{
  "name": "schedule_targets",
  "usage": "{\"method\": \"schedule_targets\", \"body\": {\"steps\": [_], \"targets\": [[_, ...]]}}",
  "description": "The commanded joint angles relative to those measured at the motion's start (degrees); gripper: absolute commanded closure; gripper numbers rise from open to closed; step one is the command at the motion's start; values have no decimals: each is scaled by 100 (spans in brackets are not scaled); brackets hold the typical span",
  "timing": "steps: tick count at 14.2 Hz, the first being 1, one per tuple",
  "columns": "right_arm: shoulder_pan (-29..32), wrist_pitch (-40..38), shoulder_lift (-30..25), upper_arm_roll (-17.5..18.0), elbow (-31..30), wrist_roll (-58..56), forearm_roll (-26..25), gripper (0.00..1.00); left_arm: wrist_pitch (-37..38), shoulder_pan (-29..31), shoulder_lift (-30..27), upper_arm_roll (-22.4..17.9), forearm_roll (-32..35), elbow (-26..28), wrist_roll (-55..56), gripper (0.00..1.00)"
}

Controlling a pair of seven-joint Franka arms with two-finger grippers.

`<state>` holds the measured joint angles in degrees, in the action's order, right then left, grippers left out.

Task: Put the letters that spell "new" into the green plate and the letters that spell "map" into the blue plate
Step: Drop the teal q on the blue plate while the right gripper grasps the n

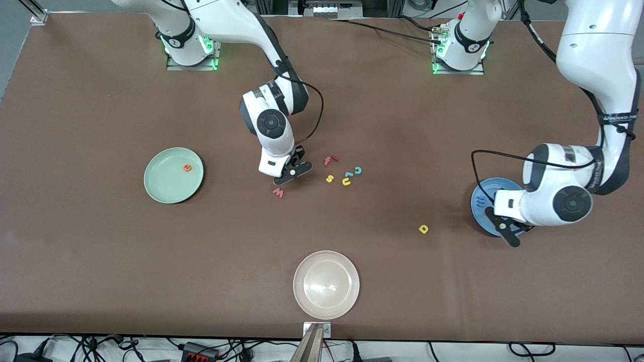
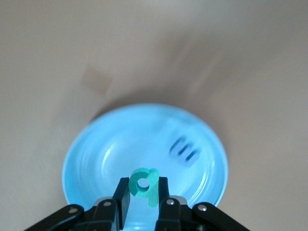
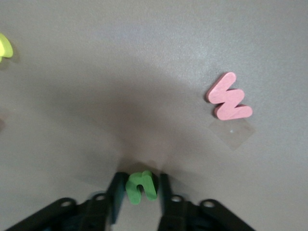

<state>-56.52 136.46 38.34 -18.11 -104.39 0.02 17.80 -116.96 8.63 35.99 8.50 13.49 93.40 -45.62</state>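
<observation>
Beside the w (image 1: 278, 192), the right gripper (image 3: 139, 190) clamps the n (image 3: 141, 186) (green plate (image 1: 156, 188) next); over the blue plate (image 2: 96, 149), the left gripper (image 2: 143, 192) pinches the p (image 2: 144, 185), due for release.

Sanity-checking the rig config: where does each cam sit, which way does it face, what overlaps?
Front view: high across the table, facing both bases; shows both arms, the green plate, the blue plate.
Left wrist view: on the left arm, looking down past the left gripper, shut on the teal p, over the blue plate.
Right wrist view: on the right arm, looking down past the right gripper, shut on the green n, beside the pink w.
Shared: w, blue plate.
</observation>
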Motion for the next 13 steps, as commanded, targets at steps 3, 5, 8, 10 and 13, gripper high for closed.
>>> {"method": "schedule_targets", "body": {"steps": [3, 5, 8, 10, 13], "targets": [[-35, -5, -2, -69, 24, -152, 118, 98, -179, 34, -267, 187, 110, 267, 578, 0], [122, -337, -317, -270, 7, -64, 118, 99, 92, -377, -417, 187, 102, 197, 1463, 0], [106, -1320, -573, -1349, -11, -29, 92, 98, 121, -941, -400, 196, 14, 74, 3019, 0], [88, -1840, -608, -2052, -46, -134, 74, 98, 94, -1362, -278, 187, -47, -136, 4056, 0], [158, -2141, -608, -2678, -413, -450, 83, 98, -466, -1610, 100, 196, -39, -366, 4484, 0]]}}
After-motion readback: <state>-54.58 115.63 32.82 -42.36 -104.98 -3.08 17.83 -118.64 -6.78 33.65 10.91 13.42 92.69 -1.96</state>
